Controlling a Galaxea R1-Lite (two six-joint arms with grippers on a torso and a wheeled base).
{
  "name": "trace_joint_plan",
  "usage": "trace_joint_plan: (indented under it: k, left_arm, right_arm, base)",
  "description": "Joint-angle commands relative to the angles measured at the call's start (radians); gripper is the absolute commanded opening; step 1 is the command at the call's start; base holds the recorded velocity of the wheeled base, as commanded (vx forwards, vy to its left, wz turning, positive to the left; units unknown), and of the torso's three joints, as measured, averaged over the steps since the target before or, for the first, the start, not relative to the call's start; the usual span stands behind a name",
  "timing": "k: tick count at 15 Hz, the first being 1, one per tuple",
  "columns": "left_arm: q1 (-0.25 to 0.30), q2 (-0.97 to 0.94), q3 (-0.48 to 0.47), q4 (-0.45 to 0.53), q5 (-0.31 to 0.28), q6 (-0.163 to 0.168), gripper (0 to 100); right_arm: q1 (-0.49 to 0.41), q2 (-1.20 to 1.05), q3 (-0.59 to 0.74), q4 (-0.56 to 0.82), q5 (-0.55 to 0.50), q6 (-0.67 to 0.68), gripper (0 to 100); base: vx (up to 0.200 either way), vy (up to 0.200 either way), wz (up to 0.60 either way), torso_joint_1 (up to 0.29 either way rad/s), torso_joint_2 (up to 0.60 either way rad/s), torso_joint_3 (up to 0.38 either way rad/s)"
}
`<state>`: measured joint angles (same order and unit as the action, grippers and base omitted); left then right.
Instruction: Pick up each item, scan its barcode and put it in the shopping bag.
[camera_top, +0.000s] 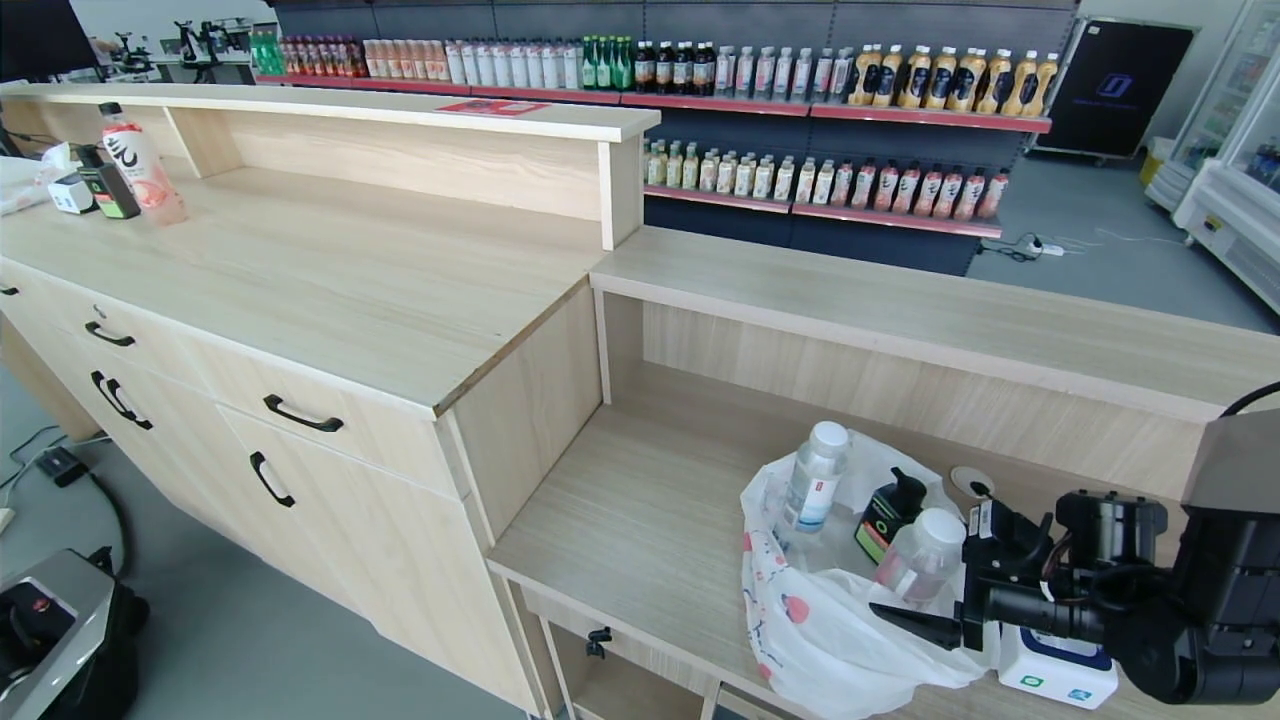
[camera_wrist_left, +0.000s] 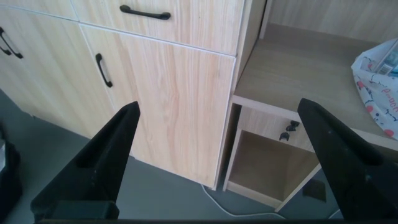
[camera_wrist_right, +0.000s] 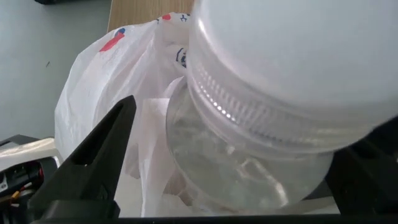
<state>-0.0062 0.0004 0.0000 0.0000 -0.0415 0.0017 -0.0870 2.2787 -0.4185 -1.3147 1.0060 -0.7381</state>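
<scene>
The white shopping bag (camera_top: 800, 620) sits on the low wooden shelf (camera_top: 640, 520), and its top is open. Three things are inside the bag. A clear bottle with a white cap (camera_top: 815, 490) stands at the far side of the bag. A dark pump bottle (camera_top: 885, 515) is just beside it, deeper in the bag. A pinkish bottle with a white lid (camera_top: 920, 560) is at the edge of the bag closest to the right arm. The right gripper (camera_wrist_right: 239, 143) is at that same edge of the bag. Its two black fingers (camera_wrist_right: 93, 168) are spread apart, one on each side of the pinkish bottle. There is a small gap between this finger and the bottle, so the bottle is not squeezed. A white and blue box (camera_top: 1058, 665) rests on the shelf right next to the bag, under the right arm. The left gripper (camera_wrist_left: 219, 106) is well away from the bag, out past the front of the shelf. It hangs above the grey floor by the cupboard doors (camera_wrist_left: 168, 93). Its fingers are wide apart and there is nothing in them. Far from the bag, at the other end of the tall counter (camera_top: 330, 290), stand a pink drink bottle (camera_top: 140, 165), a small dark pack (camera_top: 108, 190) and a little white box (camera_top: 70, 192).
</scene>
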Motion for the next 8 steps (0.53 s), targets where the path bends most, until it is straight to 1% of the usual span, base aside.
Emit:
trace_joint_plan:
  k: [1,3,7,8]
  left_arm:
    - [0.0,0.001,0.0,0.0,0.0,0.0,100]
    - [0.0,0.001,0.0,0.0,0.0,0.0,100]
    - [0.0,0.001,0.0,0.0,0.0,0.0,100]
    - [0.0,0.001,0.0,0.0,0.0,0.0,100]
  right_arm:
    - [0.001,-0.12,-0.002,0.052,0.0,0.031,100]
    - [0.0,-0.219,-0.006,0.129,0.0,0.051,100]
    - [0.0,-0.628,0.004,0.425,-0.004,0.172,100]
    - [0.0,-0.762,0.018,0.515,-0.027,0.21,100]
  base:
    - [0.0,0.0,0.0,0.0,0.0,0.0]
    - [0.0,0.0,0.0,0.0,0.0,0.0]
    - [0.0,0.0,0.0,0.0,0.0,0.0]
    - [0.0,0.0,0.0,0.0,0.0,0.0]
